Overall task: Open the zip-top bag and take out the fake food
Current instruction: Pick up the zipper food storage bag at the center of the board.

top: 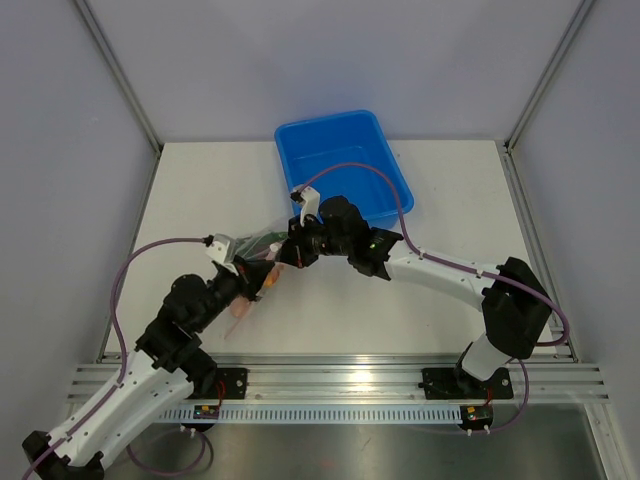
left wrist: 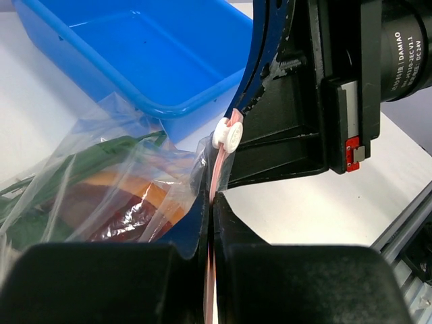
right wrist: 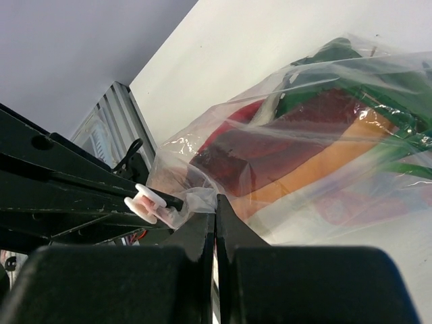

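The clear zip-top bag (top: 262,243) is held up above the table between both arms. My left gripper (left wrist: 212,202) is shut on its pinkish zip strip (left wrist: 217,169), just below the white slider (left wrist: 227,135). My right gripper (right wrist: 215,216) is shut on the bag's plastic edge beside that slider (right wrist: 150,204). In the top view the left gripper (top: 262,275) and right gripper (top: 293,250) meet at the bag's end. The fake food (right wrist: 283,145) shows through the plastic as red, orange and green pieces (left wrist: 128,202), still inside the bag (right wrist: 317,81).
A blue tub (top: 340,165) stands at the back of the table, just behind the bag, and shows in the left wrist view (left wrist: 155,61). Grey walls close in the sides and back. An aluminium rail (top: 340,385) runs along the near edge.
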`<state>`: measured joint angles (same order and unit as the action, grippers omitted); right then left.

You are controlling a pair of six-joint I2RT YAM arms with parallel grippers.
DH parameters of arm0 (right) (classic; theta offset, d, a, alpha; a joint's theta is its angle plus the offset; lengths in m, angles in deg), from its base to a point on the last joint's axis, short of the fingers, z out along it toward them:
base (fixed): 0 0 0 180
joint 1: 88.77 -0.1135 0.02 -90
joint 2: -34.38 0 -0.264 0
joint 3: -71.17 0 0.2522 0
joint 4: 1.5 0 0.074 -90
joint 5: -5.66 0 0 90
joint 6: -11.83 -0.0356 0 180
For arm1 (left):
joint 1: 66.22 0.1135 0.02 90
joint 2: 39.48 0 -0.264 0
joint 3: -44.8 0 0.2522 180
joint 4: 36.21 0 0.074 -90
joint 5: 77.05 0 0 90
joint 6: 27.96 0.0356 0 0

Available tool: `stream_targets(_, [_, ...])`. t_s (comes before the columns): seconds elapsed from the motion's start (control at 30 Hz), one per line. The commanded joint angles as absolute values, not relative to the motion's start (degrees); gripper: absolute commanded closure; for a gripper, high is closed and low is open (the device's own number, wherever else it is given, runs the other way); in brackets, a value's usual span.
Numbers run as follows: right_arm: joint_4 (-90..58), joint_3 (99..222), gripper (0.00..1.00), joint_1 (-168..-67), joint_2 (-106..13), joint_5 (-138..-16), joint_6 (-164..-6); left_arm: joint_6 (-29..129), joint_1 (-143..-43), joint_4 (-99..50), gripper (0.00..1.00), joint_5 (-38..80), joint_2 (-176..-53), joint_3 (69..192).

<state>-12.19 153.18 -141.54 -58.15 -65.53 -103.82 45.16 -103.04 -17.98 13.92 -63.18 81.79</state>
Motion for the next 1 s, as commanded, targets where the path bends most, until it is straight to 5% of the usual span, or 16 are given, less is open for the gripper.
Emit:
stream_targets(0.0, [-12.0,155.95,1.0,-141.06,-56.76,-62.89,-100.76,45.43,-103.31,-18.94,1.0,11.54,-61.98,83.88])
stream_targets(0.37, [-13.85,151.3,0.75,-141.15,-53.16,-61.4,-78.53,45.08,-103.31,-18.06,1.0,12.06,-61.01,84.05])
stream_targets(0.73, [-6.49,141.81,0.32,-139.04,-43.76,-54.63,-70.34,45.08,-103.31,-18.41,1.0,12.6,-61.19,83.97])
stream_targets(0.97, [-0.85,142.24,0.31,-138.95,-46.91,-53.75,-71.75,45.17,-103.31,-20.08,1.0,17.34,-61.1,83.61])
